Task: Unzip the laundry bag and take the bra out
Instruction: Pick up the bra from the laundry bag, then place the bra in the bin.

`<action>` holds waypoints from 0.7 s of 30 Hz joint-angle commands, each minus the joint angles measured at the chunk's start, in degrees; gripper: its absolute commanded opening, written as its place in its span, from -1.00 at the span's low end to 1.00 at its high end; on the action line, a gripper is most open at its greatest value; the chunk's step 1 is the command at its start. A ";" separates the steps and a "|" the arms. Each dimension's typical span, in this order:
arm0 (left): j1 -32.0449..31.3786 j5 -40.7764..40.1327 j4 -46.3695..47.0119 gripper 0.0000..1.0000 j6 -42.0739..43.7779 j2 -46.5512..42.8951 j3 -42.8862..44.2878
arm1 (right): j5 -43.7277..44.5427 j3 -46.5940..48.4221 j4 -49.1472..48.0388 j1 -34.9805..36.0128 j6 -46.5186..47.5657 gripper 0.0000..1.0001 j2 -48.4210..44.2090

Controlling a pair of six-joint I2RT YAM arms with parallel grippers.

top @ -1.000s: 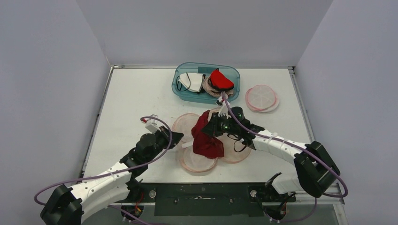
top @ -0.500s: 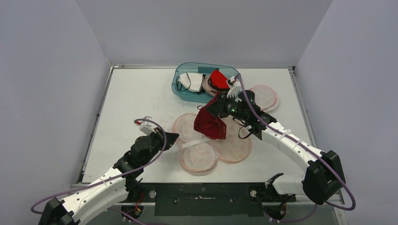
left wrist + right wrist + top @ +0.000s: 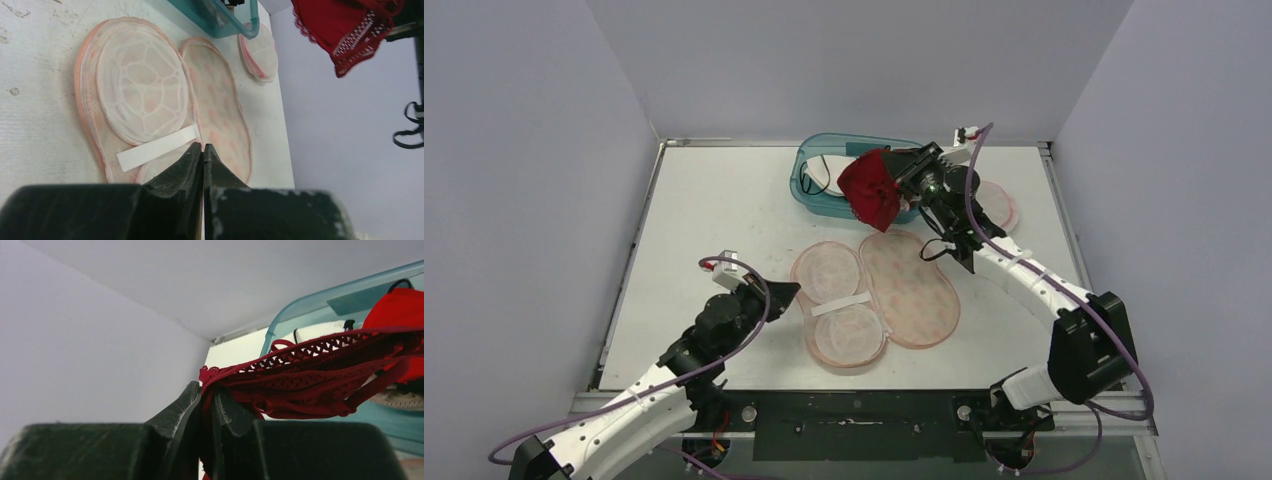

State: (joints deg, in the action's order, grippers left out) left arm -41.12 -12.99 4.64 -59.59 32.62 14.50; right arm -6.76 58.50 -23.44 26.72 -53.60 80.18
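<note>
Your right pincer (image 3: pixel 206 400) pinches the red bra (image 3: pixel 871 190), which hangs over the tub (image 3: pixel 797 185) at the table's (image 3: pixel 724 200) far edge. Your left pincer (image 3: pixel 203 150) sits shut and empty by the opened laundry bag (image 3: pixel 909 295). Dangling straps may snag the tub's rim.

bra (image 3: pixel 871 190): red lace cloth | laundry bag (image 3: pixel 914 295): pink mesh fabric | tub (image 3: pixel 800 186): glossy translucent plastic | table (image 3: pixel 704 220): matt white, scuffed
</note>
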 commanded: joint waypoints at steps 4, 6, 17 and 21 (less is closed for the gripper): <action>0.23 -1.88 -0.34 -1.00 -2.04 -2.95 0.02 | 14.13 5.18 -20.44 -1.12 -10.30 -0.89 10.50; 0.17 -2.23 -0.72 -1.00 -2.40 -3.61 -0.36 | 16.09 6.42 -22.91 -1.18 -11.19 -0.89 12.89; 0.17 -6.27 -2.40 -1.00 -6.99 -4.96 -2.77 | 28.33 15.36 -24.68 -0.39 -12.76 -0.89 24.66; 0.08 -7.65 -3.67 -1.00 -8.65 -7.12 -4.04 | 31.49 18.11 -25.80 0.24 -13.08 -0.89 27.55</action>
State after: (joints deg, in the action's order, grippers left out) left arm -41.15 -17.87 1.61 -65.87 27.55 11.25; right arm 18.85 72.18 -43.68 26.26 -65.47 106.08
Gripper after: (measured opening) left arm 0.007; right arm 0.099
